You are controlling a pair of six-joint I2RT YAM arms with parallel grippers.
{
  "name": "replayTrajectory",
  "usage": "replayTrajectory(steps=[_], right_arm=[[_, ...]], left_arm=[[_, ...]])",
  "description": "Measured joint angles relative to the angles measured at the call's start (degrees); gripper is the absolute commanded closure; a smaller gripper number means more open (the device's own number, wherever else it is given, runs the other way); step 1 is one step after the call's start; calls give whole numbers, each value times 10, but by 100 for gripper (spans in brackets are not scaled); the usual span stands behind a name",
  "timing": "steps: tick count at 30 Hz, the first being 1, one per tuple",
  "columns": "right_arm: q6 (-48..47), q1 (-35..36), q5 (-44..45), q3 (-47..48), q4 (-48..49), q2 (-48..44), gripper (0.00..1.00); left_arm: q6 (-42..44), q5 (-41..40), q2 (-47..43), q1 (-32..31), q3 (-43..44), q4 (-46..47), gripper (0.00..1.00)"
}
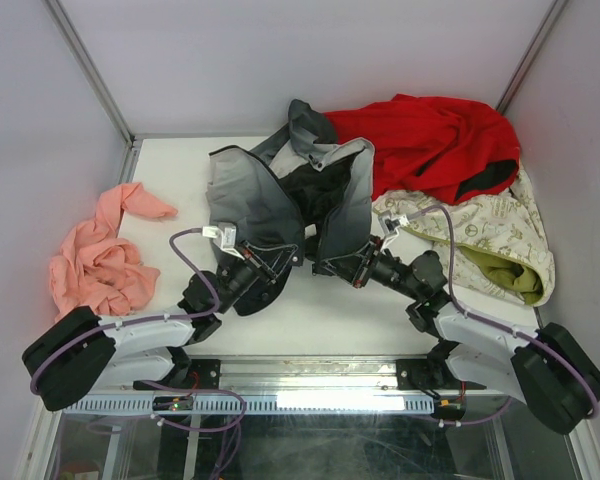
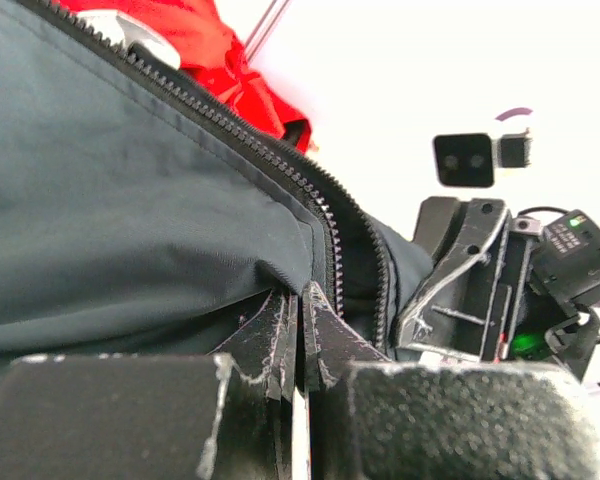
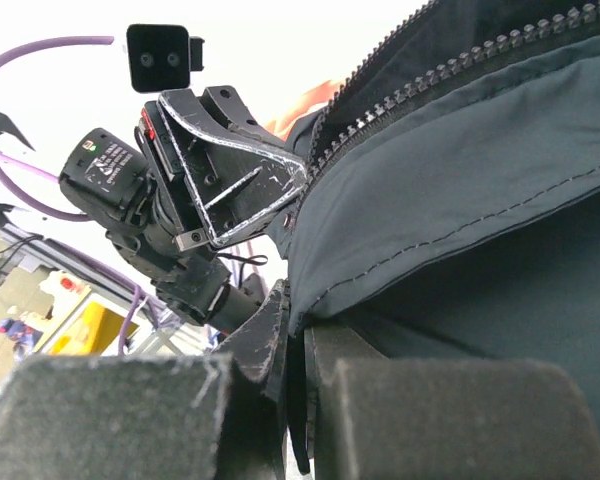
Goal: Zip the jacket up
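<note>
Left tool [image 2: 302, 305]: clenched on the jacket [image 1: 246, 195] hem, with the zipper [image 2: 332, 225] teeth just ahead of its tips.
Right tool [image 3: 294, 310]: clenched on the opposite front edge.
Jacket: lies on the worktop [image 1: 170, 170] ahead of both tools, front open.
Progress: barely begun, I judge. The tooth rows are unjoined; mating the ends and closing remain.
</note>
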Motion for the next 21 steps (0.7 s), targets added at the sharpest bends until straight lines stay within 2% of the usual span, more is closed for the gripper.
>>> replayTrajectory(steps=[8,21], right_arm=[[39,12,-23,4,98,65,100],[54,26,-29,10,162,79,100]], left_arm=[[28,18,10,0,-4,93,100],[41,34,29,0,-5,126,100]])
